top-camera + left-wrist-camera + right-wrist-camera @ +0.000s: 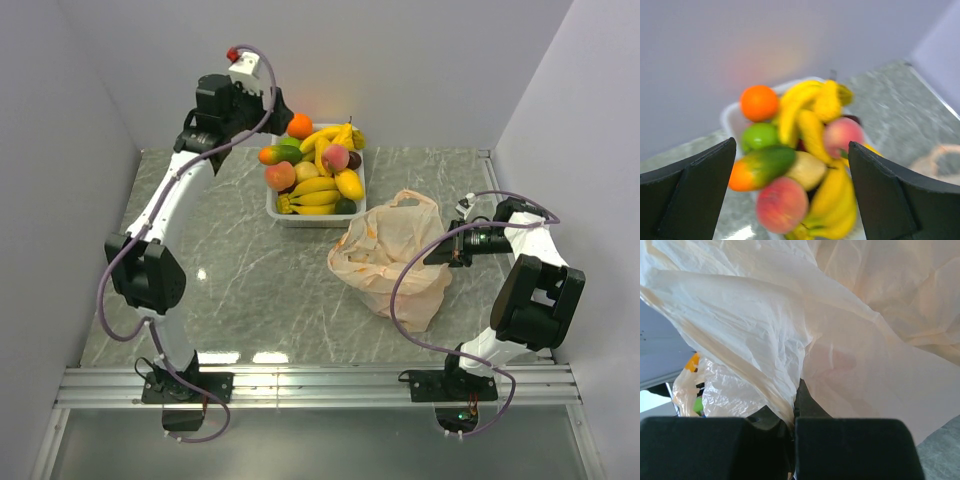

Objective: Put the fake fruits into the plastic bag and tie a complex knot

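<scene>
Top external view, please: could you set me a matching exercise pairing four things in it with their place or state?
Things:
1. left gripper
2. right gripper
3. orange
4. plastic bag

Place or state:
A. crumpled, just right of the white tray
B. open, holding nothing
C. at the tray's far edge
D. shut on a fold of thin plastic

Pairs: 1-B, 2-D, 3-C, 4-A

A robotics lab cell: plain white panels (pixel 60 150) box in a marble-look table (pixel 250 270), aluminium rail (pixel 320 385) along its near edge
</scene>
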You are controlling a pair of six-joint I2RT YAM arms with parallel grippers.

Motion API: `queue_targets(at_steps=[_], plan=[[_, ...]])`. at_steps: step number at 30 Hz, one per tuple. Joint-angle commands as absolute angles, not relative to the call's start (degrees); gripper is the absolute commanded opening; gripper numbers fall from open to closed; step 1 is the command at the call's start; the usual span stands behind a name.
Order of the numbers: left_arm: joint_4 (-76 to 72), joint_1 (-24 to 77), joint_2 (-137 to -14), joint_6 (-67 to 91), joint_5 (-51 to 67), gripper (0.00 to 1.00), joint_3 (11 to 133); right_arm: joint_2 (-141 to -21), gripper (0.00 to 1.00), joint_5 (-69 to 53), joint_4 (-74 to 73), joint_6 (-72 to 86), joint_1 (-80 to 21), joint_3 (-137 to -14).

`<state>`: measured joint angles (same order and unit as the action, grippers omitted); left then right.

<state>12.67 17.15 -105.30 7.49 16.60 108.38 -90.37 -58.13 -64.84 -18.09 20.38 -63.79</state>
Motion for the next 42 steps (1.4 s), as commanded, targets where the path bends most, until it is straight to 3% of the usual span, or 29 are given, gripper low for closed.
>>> queue_targets(at_steps=[1, 7, 12, 23, 30, 42], plan=[[10.19, 15.31, -108.27, 5.72, 10.74, 0.99, 111.88, -89.74, 0.00, -58.45, -65.57, -18.99, 19.95, -66.01], [15.01, 9.32, -114.25, -0.51, 23.62, 0.97, 115.74, -89.91, 0.00, -58.18, -65.30, -18.72, 20.04, -65.83], [18.28, 8.62, -116.63, -4.92, 26.27, 0.97, 115.84, -90.35, 0.00, -57.92, -65.21, -18.63, 20.04, -65.92], [14.77, 7.47, -113.57, 11.59, 29.27, 0.99, 105.92, -89.91, 0.00, -57.30, -64.51, -17.93, 20.04, -65.57], [14.50, 8.87, -107.32, 21.00, 23.91, 0.99, 99.76, -90.26, 0.00, -57.92, -64.25, -17.58, 20.04, -65.30], [18.81, 14.06, -110.74, 24.26, 13.19, 0.99, 100.29, -89.65, 0.00, -57.57, -63.98, -16.88, 19.78, -65.48]])
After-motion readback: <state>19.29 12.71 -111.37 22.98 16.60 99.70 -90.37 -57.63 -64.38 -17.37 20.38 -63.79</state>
